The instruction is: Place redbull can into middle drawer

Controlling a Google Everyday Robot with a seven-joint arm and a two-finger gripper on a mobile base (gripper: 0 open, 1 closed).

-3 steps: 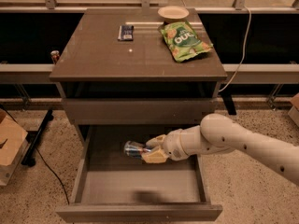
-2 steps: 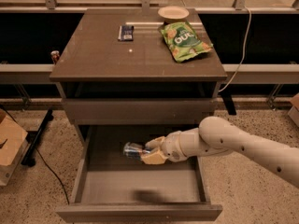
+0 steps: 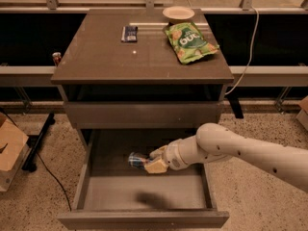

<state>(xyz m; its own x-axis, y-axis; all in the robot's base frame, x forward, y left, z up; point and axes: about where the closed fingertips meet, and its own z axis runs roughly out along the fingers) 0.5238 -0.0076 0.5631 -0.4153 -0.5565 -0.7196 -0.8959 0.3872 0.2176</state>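
The middle drawer [image 3: 144,218] is pulled out wide below the cabinet top, grey-brown with tall side walls. My arm reaches in from the right. My gripper [image 3: 152,161] is over the middle of the drawer and is shut on the redbull can [image 3: 136,160], a slim blue-and-silver can held on its side, pointing left, a little above the drawer floor. Its shadow lies on the floor near the drawer's front.
On the cabinet top [image 3: 96,61] lie a green snack bag [image 3: 189,41], a small dark flat object [image 3: 129,33] and a pale bowl [image 3: 178,13]. A small red-topped object [image 3: 57,57] stands on the ledge at left. A cardboard box [image 3: 9,148] and a black stand foot [image 3: 38,141] are on the floor at left.
The gripper and the can have moved a little down into the drawer. The hold on the can is the same.
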